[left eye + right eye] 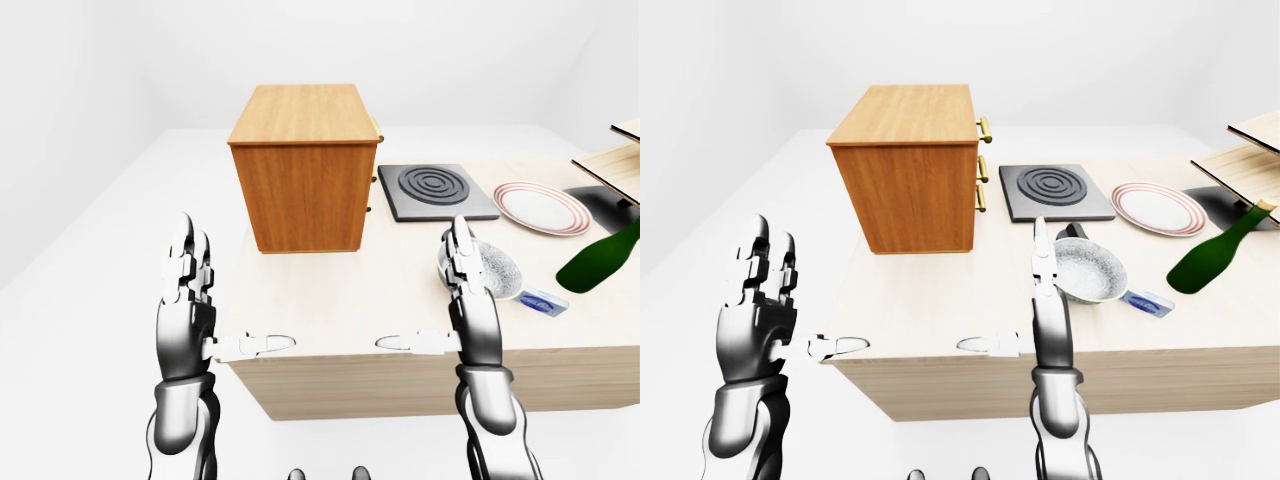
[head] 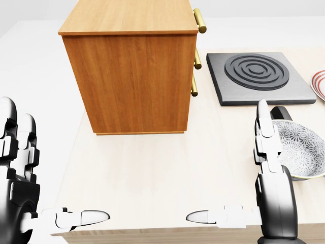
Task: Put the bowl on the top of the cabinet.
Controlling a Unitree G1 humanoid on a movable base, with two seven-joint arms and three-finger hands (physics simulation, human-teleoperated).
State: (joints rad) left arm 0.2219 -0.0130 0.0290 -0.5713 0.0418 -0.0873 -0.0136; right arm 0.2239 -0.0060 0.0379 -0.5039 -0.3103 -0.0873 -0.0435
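The bench (image 1: 940,300) carries one wooden cabinet (image 1: 908,175). Three brass handles (image 1: 985,130) show along the right side of the cabinet. One dark stove plate (image 1: 1055,190) lies to the right of the cabinet. One patterned bowl (image 1: 1090,268) sits below the stove plate in the right-eye view. One red-rimmed plate (image 1: 1158,208) lies further right. One green bottle (image 1: 1215,250) lies tilted near the right edge. One small blue-and-white box (image 1: 1148,300) rests beside the bowl. Two robot hands are visible: one left hand (image 1: 760,310) and one right hand (image 1: 1045,300).
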